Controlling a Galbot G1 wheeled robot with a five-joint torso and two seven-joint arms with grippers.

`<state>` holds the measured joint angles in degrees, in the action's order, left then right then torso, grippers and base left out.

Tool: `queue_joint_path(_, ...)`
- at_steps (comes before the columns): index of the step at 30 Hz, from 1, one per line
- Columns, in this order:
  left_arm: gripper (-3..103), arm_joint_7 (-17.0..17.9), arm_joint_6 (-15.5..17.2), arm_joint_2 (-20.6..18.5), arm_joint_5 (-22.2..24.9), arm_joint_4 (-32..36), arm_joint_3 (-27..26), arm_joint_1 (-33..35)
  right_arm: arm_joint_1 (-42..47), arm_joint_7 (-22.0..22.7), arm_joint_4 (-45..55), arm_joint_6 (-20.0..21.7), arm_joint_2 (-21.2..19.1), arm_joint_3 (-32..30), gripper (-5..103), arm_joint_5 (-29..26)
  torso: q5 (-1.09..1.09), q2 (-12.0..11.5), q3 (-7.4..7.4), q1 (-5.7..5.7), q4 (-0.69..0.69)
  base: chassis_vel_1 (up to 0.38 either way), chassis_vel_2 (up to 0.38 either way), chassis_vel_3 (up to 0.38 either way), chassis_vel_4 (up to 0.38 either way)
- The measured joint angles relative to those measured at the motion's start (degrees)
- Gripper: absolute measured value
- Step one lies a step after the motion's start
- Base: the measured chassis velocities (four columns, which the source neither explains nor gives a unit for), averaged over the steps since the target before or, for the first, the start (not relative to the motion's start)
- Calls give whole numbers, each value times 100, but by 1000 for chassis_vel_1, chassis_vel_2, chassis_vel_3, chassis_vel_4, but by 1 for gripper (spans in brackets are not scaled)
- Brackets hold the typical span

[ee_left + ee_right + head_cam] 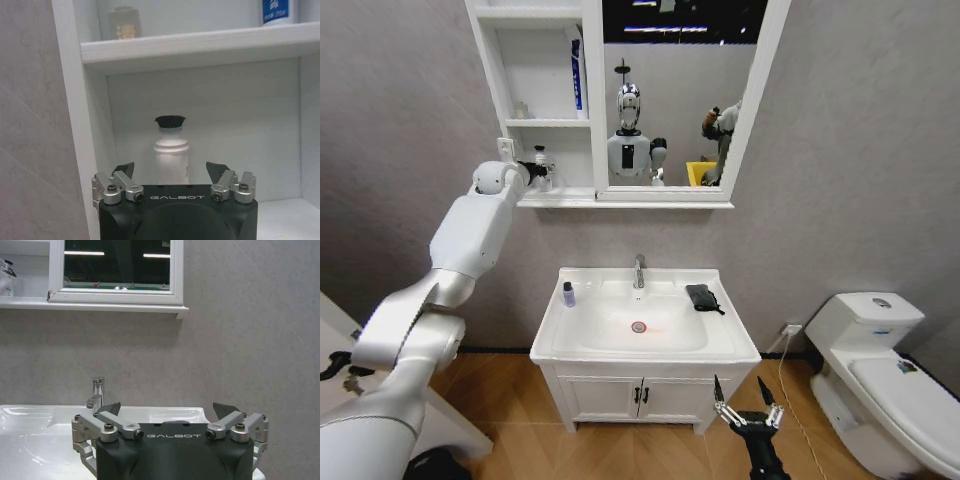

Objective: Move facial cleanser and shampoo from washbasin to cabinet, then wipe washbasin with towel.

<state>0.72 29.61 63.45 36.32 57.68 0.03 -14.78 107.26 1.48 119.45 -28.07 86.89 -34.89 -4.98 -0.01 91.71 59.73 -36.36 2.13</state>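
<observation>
You had the left gripper (170, 172) spread wide at the cabinet's (495, 70) bottom shelf, white bottle (171, 155) standing free between the fingers, looks delivered. Small dark bottle (568, 294) and towel (701, 296) sat on the washbasin (620, 345). Right gripper (748, 404) hung low, open too.

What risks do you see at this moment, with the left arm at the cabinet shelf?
1. The left gripper is open close to the white bottle on the cabinet's lowest shelf; a careless retreat may tip it.
2. A small dark bottle stands on the washbasin rim; wiping with the towel might knock it.
</observation>
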Motion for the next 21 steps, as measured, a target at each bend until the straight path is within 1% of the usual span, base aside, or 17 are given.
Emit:
queue_joint_path(1,84,0,0,0,0,0,0,0,0,0,0,0,0,0,100,0,0,0,0,0,0,0,0,0,0)
queue_joint_path(3,94,33,5,-339,299,798,-99,451,-9,0,-10,-2,17,26,100,8,0,0,0,0,-2,0,0,0,0)
queue_joint_path(4,94,33,5,-339,299,798,-99,451,-9,0,-10,-2,17,26,100,8,0,0,0,0,-2,0,0,0,0)
queue_joint_path(6,100,40,-15,-687,527,1638,-288,1014,-19,0,-10,1,23,52,100,20,-1,0,0,1,1,0,0,0,0)
queue_joint_path(8,100,45,-16,-718,556,1710,-302,1066,-19,0,-10,1,23,53,100,21,-1,0,0,1,0,0,0,0,0)
queue_joint_path(9,100,186,-90,-1123,869,2589,-508,1846,-25,1,-26,6,18,62,100,39,1,0,-1,1,-3,0,0,0,0)
queue_joint_path(10,100,186,-90,-1123,869,2589,-508,1846,-25,1,-26,6,18,62,100,39,1,0,-1,1,-3,0,0,0,0)
queue_joint_path(11,100,243,-157,-1284,923,2870,-595,2185,-25,1,-41,7,18,66,100,49,0,0,-1,2,-2,0,0,0,0)
queue_joint_path(12,100,243,-157,-1284,923,2870,-595,2185,-25,1,-41,7,18,66,100,49,0,0,-1,2,-2,0,0,0,0)
queue_joint_path(13,100,325,-352,-1478,952,3220,-712,2671,-22,2,-55,6,17,71,100,65,-3,0,0,1,2,0,0,0,0)
queue_joint_path(15,100,777,-1081,-1582,928,3709,-924,3619,-18,14,-85,-6,30,86,100,98,2,1,-1,2,2,0,0,0,0)
queue_joint_path(16,100,777,-1081,-1582,928,3709,-924,3619,-18,14,-85,-6,30,86,100,98,2,1,-1,2,2,0,0,0,0)
queue_joint_path(17,100,1245,-1580,-1475,842,3836,-928,4195,-15,20,-95,-10,37,98,100,115,1,1,-1,3,0,0,0,0,0)
queue_joint_path(18,100,1245,-1580,-1475,842,3836,-928,4195,-15,20,-95,-10,37,98,100,115,1,1,-1,3,0,0,0,0,0)
queue_joint_path(19,100,1364,-1725,-1424,790,3850,-914,4380,-15,22,-97,-12,40,100,100,119,-1,1,-1,3,-1,0,0,0,0)
queue_joint_path(20,100,1592,-2146,-1177,392,3828,-899,5002,-14,27,-103,-14,48,112,100,139,-2,1,0,1,-4,0,0,0,0)
queue_joint_path(21,100,1592,-2146,-1177,392,3828,-899,5002,-14,27,-103,-14,48,112,100,139,-2,1,0,1,-4,0,0,0,0)
